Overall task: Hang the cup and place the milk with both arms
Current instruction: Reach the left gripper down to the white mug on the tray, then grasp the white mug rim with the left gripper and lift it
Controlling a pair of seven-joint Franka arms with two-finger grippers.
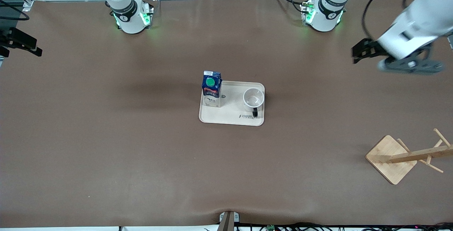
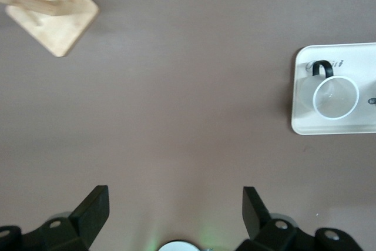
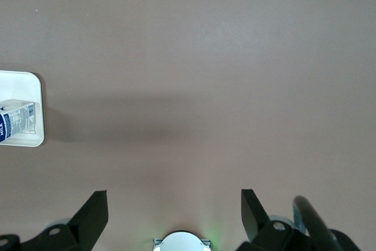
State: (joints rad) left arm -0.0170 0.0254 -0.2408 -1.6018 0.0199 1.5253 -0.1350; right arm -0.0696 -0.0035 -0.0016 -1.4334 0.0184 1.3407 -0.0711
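The white cup [image 1: 253, 98] with its black handle stands upright on a cream tray [image 1: 231, 117] in the middle of the table. The dark-blue milk carton [image 1: 211, 87] with a green cap stands on the same tray, at the right arm's end of it. My left gripper [image 1: 359, 52] is open and empty, up over bare table at the left arm's end. Its wrist view [image 2: 176, 204] shows the cup [image 2: 335, 97] well apart from it. My right gripper [image 1: 24, 43] is open and empty over the right arm's end; its wrist view [image 3: 174, 210] shows the milk [image 3: 17, 120].
A wooden mug rack [image 1: 391, 158] with pegs stands at the left arm's end, nearer the front camera than the tray; its base also shows in the left wrist view [image 2: 56, 13]. Brown table covering lies all around the tray.
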